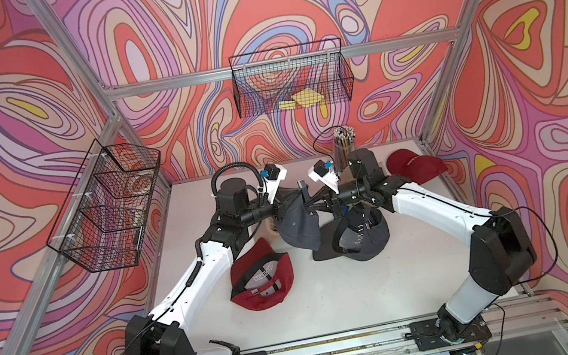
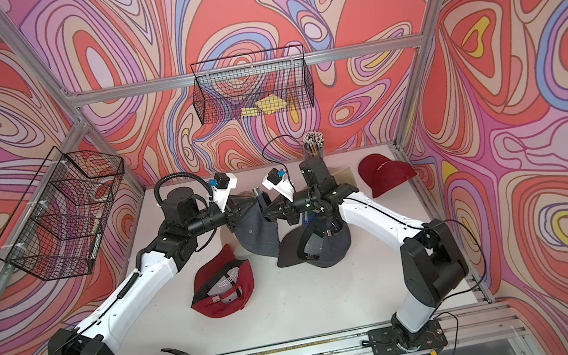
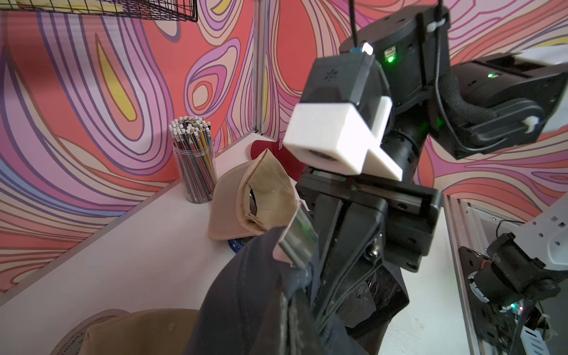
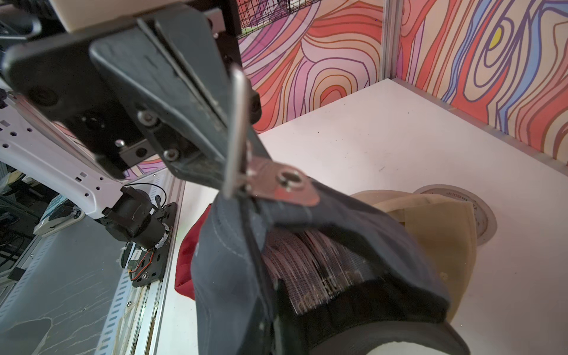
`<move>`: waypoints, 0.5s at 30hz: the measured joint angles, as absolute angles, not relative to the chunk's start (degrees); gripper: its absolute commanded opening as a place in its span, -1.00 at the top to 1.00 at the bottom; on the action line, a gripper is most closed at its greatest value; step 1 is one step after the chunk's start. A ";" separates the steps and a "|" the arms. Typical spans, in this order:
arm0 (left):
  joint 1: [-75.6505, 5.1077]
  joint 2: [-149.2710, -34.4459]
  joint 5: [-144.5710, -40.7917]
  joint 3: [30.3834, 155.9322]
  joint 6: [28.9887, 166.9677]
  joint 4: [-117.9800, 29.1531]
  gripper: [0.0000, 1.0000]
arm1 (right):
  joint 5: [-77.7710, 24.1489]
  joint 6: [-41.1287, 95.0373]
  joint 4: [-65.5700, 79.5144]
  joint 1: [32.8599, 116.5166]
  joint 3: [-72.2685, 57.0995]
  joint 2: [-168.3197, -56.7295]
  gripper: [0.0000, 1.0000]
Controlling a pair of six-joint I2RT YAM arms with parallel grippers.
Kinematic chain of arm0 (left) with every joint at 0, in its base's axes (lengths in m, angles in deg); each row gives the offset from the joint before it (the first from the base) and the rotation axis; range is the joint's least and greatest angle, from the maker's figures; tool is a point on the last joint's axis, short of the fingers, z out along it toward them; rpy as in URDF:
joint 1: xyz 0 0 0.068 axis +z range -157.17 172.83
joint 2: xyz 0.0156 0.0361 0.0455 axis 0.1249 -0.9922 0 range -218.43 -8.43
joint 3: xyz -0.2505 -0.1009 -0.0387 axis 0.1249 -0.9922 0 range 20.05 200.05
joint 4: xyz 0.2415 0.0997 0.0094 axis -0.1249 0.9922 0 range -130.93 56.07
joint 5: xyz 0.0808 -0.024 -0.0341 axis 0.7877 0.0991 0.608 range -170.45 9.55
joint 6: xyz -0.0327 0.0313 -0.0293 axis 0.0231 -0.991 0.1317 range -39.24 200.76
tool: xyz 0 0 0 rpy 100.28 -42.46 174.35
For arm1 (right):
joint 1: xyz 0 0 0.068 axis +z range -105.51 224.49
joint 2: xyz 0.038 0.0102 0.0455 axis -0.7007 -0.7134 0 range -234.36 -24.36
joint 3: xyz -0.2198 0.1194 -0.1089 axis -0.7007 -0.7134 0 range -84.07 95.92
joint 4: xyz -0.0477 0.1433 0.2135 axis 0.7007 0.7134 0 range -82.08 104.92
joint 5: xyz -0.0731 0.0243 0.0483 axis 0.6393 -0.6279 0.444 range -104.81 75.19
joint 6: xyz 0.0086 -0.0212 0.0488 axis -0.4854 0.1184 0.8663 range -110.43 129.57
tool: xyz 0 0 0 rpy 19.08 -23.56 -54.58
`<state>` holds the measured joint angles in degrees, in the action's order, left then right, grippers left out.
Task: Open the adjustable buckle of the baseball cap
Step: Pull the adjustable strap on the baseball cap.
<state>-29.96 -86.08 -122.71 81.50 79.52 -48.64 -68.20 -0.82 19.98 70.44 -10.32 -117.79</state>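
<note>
Both top views look steeply down from high at the front edge, covering the whole counter [image 1: 335, 296] almost identically. The two wrist views face each other at very close range; both show the lifted grey cap [image 3: 246, 292].

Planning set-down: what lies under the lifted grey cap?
A tan cap on a round disc, seen from the right wrist; in both top views the grey cap hides most of it.
</note>
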 measured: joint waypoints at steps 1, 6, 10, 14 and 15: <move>-29.91 -86.08 -122.84 81.37 79.94 -48.94 1.00 | -68.20 -0.82 20.11 70.44 -10.32 -118.03 1.00; -27.93 -86.08 -123.32 80.67 84.11 -52.05 1.00 | -68.20 -1.09 22.12 70.44 -10.32 -118.79 1.00; -25.70 -86.05 -123.65 80.63 87.37 -54.69 1.00 | -68.09 -0.63 22.51 70.44 -10.73 -118.68 0.21; -24.60 -85.60 -123.74 80.65 88.99 -55.30 1.00 | -63.74 2.43 20.81 70.44 -13.40 -116.89 -0.96; -24.41 -85.31 -123.59 80.65 89.29 -55.30 1.00 | -62.23 3.55 20.44 70.42 -14.25 -115.89 -0.97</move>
<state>-24.41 -85.31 -123.59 80.65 89.29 -55.30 -62.23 3.55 20.44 70.42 -14.25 -115.89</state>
